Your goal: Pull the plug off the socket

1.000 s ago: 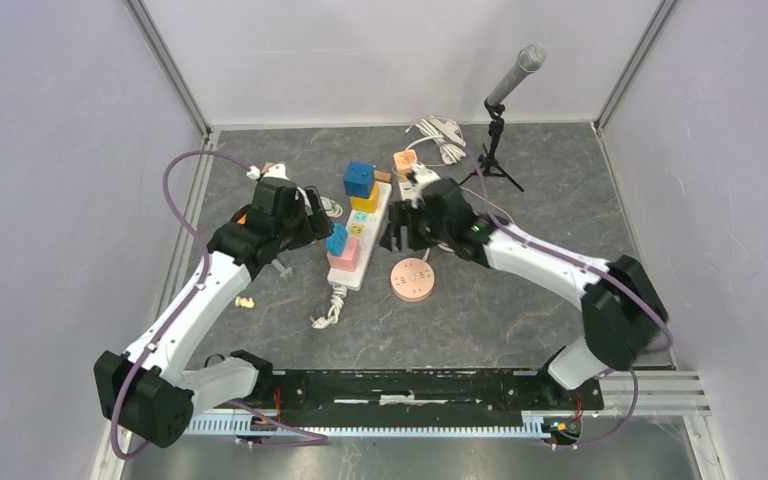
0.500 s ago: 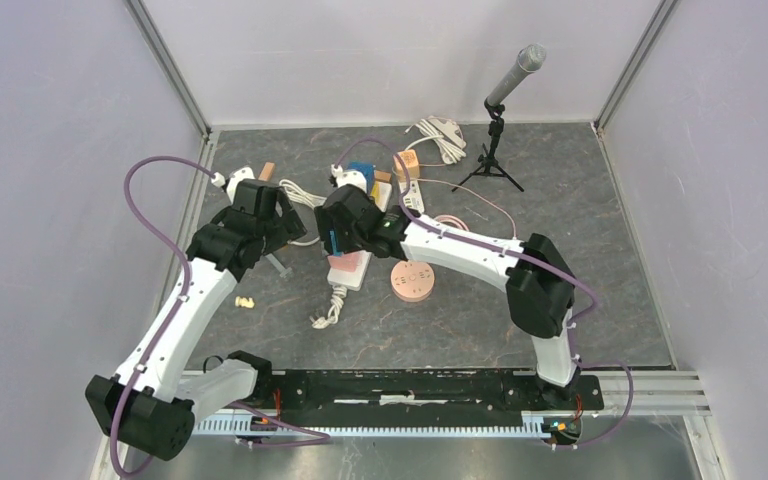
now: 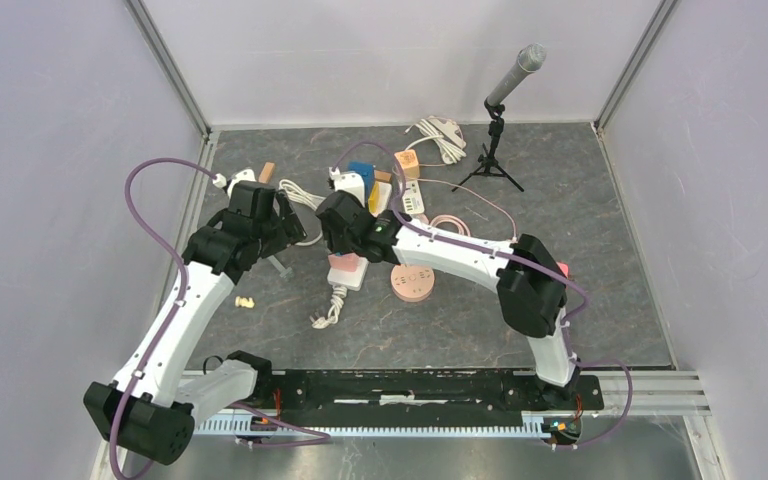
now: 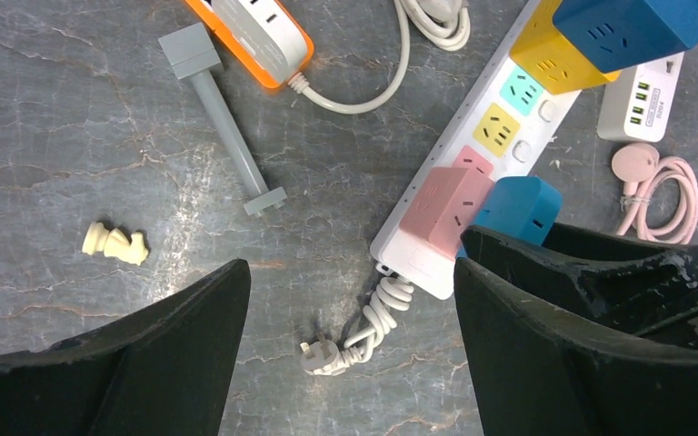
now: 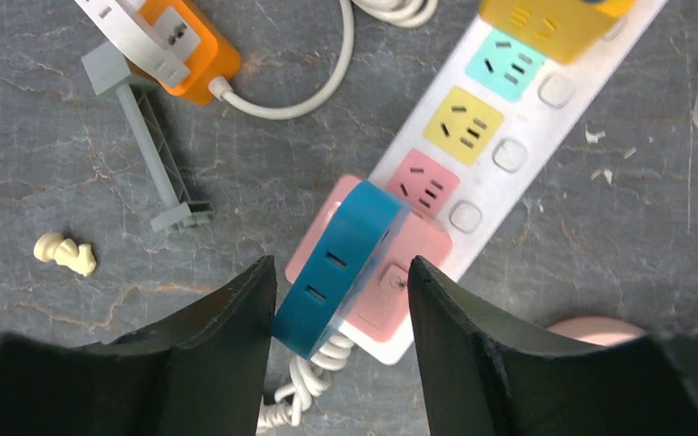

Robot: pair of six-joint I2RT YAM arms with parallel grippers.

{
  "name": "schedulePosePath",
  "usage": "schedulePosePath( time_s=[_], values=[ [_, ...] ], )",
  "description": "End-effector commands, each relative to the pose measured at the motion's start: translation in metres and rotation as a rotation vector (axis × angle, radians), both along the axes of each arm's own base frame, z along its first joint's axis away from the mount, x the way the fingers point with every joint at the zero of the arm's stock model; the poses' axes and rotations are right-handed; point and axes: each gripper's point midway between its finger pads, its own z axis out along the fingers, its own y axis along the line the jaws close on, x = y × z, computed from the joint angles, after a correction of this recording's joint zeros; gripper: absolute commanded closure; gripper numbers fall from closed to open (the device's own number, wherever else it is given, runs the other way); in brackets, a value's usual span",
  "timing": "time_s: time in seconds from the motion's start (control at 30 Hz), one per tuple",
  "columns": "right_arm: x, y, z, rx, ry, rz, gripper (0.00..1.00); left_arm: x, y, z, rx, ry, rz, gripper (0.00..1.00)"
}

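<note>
A white power strip (image 5: 482, 186) with coloured sockets lies on the grey table. A blue cube plug (image 5: 345, 245) sits at its near end, beside a pink plug (image 5: 418, 245). It also shows in the left wrist view (image 4: 518, 204). My right gripper (image 5: 341, 268) is open and straddles the blue plug. Its left finger (image 5: 236, 327) touches the plug; the other stands a little off. In the top view the right gripper (image 3: 338, 240) hides the plug. My left gripper (image 4: 350, 272) is open and empty, left of the strip (image 3: 282, 225).
An orange and white socket block (image 4: 254, 36), a grey T-bar (image 4: 227, 136) and a small cream piece (image 4: 114, 243) lie to the left. The strip's coiled cord ends in a white plug (image 4: 327, 356). Yellow (image 4: 563, 54) and blue (image 4: 636, 27) adaptors occupy the far end. A pink disc (image 3: 411, 280) and a microphone stand (image 3: 500, 100) are on the right.
My right arm swung from the strip's right side across to its near end and now straddles the blue plug. My left gripper drew back a little to the left.
</note>
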Motion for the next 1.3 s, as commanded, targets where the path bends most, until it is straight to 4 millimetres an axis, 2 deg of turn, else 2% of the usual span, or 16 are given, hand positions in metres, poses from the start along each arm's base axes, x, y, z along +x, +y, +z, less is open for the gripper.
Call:
schedulePosePath(
  time_s=[0.0, 0.1, 0.23, 0.4, 0.57, 0.63, 0.7, 0.77, 0.97, 1.13, 1.27],
  values=[
    [-0.003, -0.021, 0.019, 0.056, 0.000, -0.032, 0.44, 0.002, -0.006, 0.010, -0.013, -0.036, -0.063, 0.12],
    [-0.010, -0.026, 0.017, 0.087, 0.038, -0.016, 0.50, 0.003, -0.007, 0.009, -0.013, -0.033, -0.073, 0.12],
    [-0.018, -0.032, 0.019, 0.121, 0.048, 0.006, 0.54, 0.006, -0.012, 0.005, -0.024, -0.022, -0.090, 0.12],
    [-0.019, -0.027, 0.010, 0.205, 0.092, 0.060, 0.57, 0.008, -0.024, -0.004, -0.068, -0.001, -0.132, 0.12],
    [-0.020, -0.022, 0.012, 0.284, 0.096, 0.090, 0.60, 0.008, -0.030, -0.010, -0.082, 0.014, -0.159, 0.12],
    [-0.021, -0.021, 0.014, 0.304, 0.107, 0.103, 0.66, 0.007, -0.034, -0.013, -0.098, 0.023, -0.179, 0.12],
    [-0.024, -0.023, 0.013, 0.292, 0.137, 0.113, 0.81, 0.006, -0.042, -0.016, -0.125, 0.031, -0.219, 0.12],
    [-0.027, -0.025, 0.014, 0.286, 0.171, 0.127, 0.86, 0.004, -0.053, -0.015, -0.160, 0.023, -0.281, 0.12],
    [-0.048, -0.030, 0.013, 0.296, 0.262, 0.199, 0.88, 0.000, -0.072, -0.013, -0.235, -0.018, -0.382, 0.11],
    [-0.060, -0.042, 0.003, 0.285, 0.290, 0.196, 0.88, -0.003, -0.080, -0.033, -0.271, 0.055, -0.392, 0.13],
    [-0.064, -0.045, -0.001, 0.272, 0.295, 0.200, 0.84, -0.006, -0.087, -0.048, -0.318, 0.089, -0.393, 0.19]
  ],
)
